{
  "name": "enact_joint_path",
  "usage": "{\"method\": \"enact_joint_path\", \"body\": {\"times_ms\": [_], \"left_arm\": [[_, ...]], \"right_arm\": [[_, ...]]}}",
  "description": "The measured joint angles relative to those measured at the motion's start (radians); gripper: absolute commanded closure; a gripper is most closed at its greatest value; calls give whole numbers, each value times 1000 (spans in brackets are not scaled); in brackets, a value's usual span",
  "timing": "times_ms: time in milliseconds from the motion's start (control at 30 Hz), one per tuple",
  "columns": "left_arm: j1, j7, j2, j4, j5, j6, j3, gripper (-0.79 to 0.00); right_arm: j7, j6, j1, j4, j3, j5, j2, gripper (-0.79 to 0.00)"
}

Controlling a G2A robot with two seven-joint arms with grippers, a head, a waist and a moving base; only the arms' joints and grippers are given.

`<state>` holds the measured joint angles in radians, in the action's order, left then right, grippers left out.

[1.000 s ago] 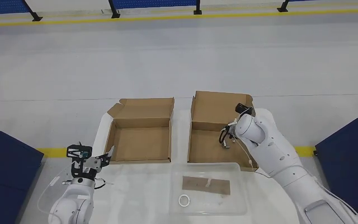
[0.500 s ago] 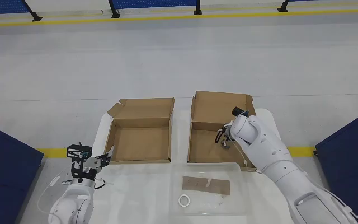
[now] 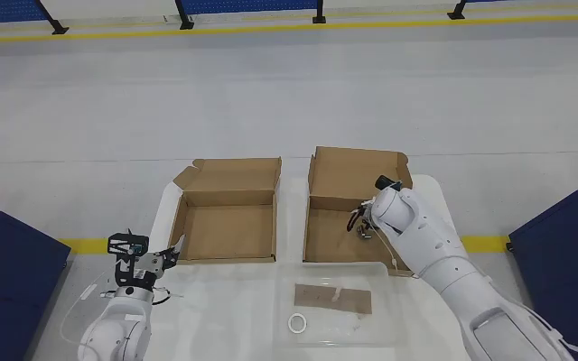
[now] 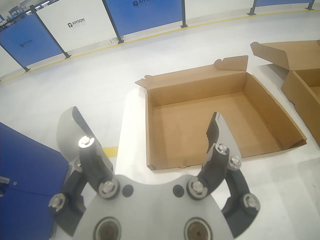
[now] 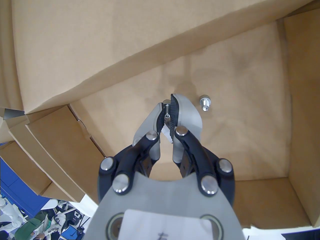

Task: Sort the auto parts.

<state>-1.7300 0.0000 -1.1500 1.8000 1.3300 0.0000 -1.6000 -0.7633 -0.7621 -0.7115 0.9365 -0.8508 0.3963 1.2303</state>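
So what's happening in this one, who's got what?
The right gripper is shut on a small bolt and holds it above the floor of the right cardboard box, where a second bolt already lies. The left gripper hangs open by the near corner of the left cardboard box. In the clear tray in front lie a white ring and a cardboard piece, not yet sorted.

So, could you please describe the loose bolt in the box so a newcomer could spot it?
Find the right-hand cardboard box, where the right gripper hangs. On its floor, just beside that gripper, lies a small silver bolt. Unlike the held bolt pinched in the gripper, it lies free, untouched.
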Motion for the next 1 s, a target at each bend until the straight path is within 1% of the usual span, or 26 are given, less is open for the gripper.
{"method": "enact_joint_path", "body": {"times_ms": [433,1000], "left_arm": [[0,0,0,0,0,0,0,-785],[0,0,0,0,0,0,0,-785]], "right_arm": [[6,0,8,-36,-1,3,15,0],[-4,7,12,-63,-12,18,23,0]]}}
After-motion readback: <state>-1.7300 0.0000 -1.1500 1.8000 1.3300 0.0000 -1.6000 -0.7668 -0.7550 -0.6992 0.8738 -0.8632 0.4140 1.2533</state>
